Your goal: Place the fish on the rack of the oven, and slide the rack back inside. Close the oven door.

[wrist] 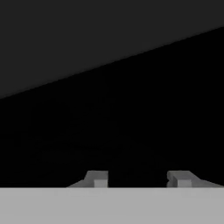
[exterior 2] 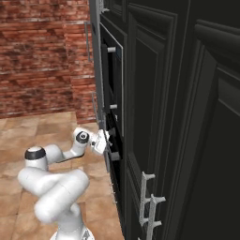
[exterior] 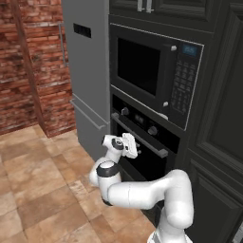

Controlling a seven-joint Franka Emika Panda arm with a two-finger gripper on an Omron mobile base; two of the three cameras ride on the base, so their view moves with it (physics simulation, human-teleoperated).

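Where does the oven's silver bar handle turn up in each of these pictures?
Left base view: the silver bar handle runs diagonally across the middle, below the knobs, with the gripper right at it.
Right base view: I see it edge-on, a thin strip left of centre beside the gripper.
Hand view: too dark to make out.
Shared landmark: the microwave above the oven.

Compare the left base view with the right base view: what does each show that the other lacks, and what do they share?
Left base view: the microwave face-on, with its keypad and blue display. Right base view: silver cabinet handles low on the dark cupboards. Both: the hand close to the bar handle of the oven door, the brick wall and the tiled floor.
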